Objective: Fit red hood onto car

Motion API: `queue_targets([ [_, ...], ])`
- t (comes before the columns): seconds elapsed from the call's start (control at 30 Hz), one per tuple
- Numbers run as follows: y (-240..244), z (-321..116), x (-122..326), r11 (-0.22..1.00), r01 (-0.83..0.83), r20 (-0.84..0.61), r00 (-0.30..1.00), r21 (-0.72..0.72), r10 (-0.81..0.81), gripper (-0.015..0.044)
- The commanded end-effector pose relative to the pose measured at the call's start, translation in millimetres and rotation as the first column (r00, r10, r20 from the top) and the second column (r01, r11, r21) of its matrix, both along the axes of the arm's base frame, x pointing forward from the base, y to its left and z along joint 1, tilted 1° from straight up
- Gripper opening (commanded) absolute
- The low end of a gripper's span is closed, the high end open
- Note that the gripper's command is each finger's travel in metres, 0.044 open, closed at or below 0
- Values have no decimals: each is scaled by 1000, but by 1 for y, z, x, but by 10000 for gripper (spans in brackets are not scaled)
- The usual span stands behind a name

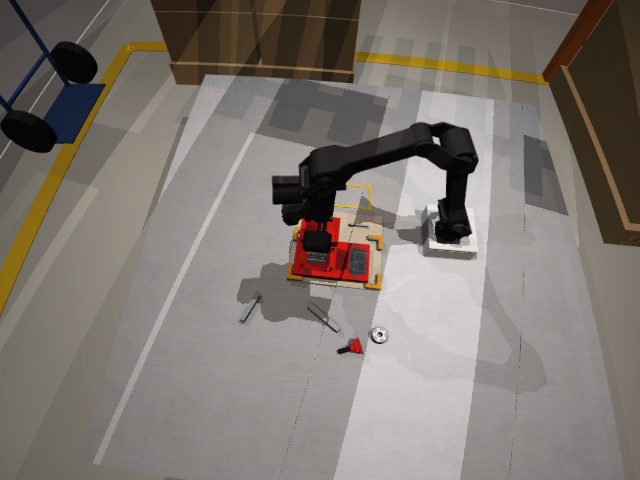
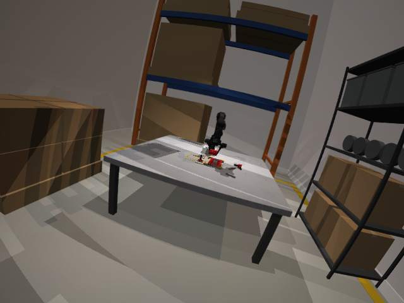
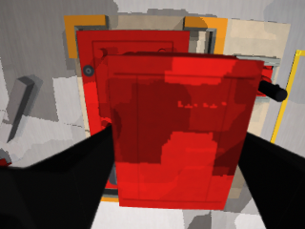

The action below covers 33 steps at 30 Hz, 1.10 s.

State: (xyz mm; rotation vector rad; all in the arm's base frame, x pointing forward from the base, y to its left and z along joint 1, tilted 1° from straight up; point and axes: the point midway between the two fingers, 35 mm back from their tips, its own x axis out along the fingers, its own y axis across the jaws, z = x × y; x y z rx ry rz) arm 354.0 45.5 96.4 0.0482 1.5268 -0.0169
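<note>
The red hood (image 1: 333, 227) (image 2: 213, 152) (image 3: 181, 167) is held level above the jig, with a gap below it in the exterior view. My gripper (image 3: 175, 134) is shut on the hood, one black finger along each side. The red chassis (image 1: 341, 272) (image 2: 220, 160) (image 3: 87, 48) sits in the jig (image 1: 375, 227) (image 3: 257, 35). The engine block (image 1: 316, 257) shows just beside the gripper in the top view; the hood hides it in the wrist view. Two pegs (image 3: 102, 53) show beyond the hood's far edge in the wrist view. The hood's corner holes cannot be seen.
A black-handled red part (image 3: 273, 93) (image 2: 200, 159) stands on the jig board beside the hood. Two grey bars (image 1: 250, 308) (image 1: 324, 316), a second black-handled red part (image 1: 355, 346) and a metal ring (image 1: 379, 328) lie on the table. A yellow outline (image 1: 370, 197) is behind the jig.
</note>
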Motion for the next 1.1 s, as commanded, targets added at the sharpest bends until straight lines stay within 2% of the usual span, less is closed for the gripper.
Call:
queue_targets([
  [0.0,19,1,3,1000,-1,1,1000,3,1,0],
  [0.13,36,2,2,1000,-4,2,1000,5,4,0],
  [0.33,35,-2,2,1000,-5,2,1000,5,5,0],
  [0.67,39,-47,4,1000,-5,2,1000,5,5,0],
  [1.07,39,-48,4,1000,-5,2,1000,5,5,0],
])
